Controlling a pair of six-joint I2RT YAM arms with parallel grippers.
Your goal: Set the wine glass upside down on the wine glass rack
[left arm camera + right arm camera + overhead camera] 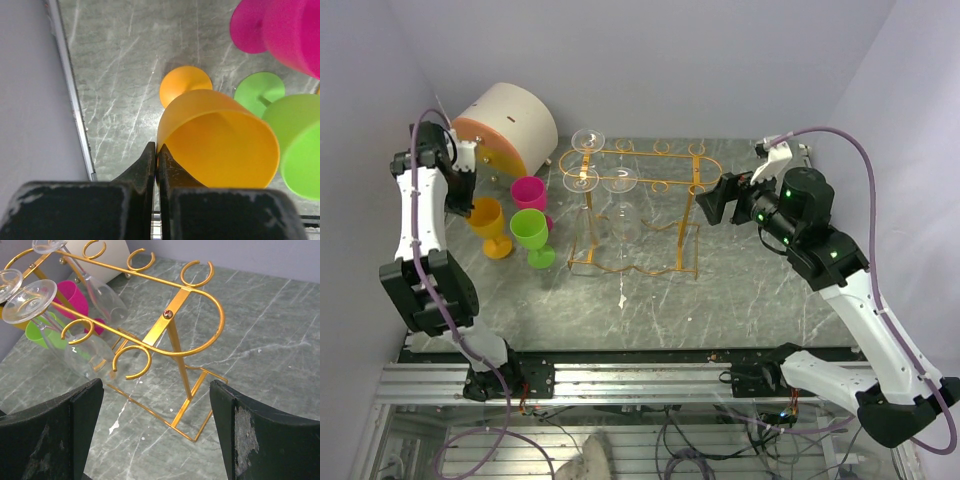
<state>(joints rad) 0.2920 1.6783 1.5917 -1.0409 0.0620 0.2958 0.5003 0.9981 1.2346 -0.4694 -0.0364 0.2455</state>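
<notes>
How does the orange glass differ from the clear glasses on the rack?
The orange glass is opaque; the clear glasses are see-through. The orange glass stands upright on the table; the clear glasses hang upside down from the rack. Both have stems and round feet.

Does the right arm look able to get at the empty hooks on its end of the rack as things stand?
Probably yes. The right end effector is open and faces the rack at its near end, nothing between; the hung clear glasses sit at the far end.
</notes>
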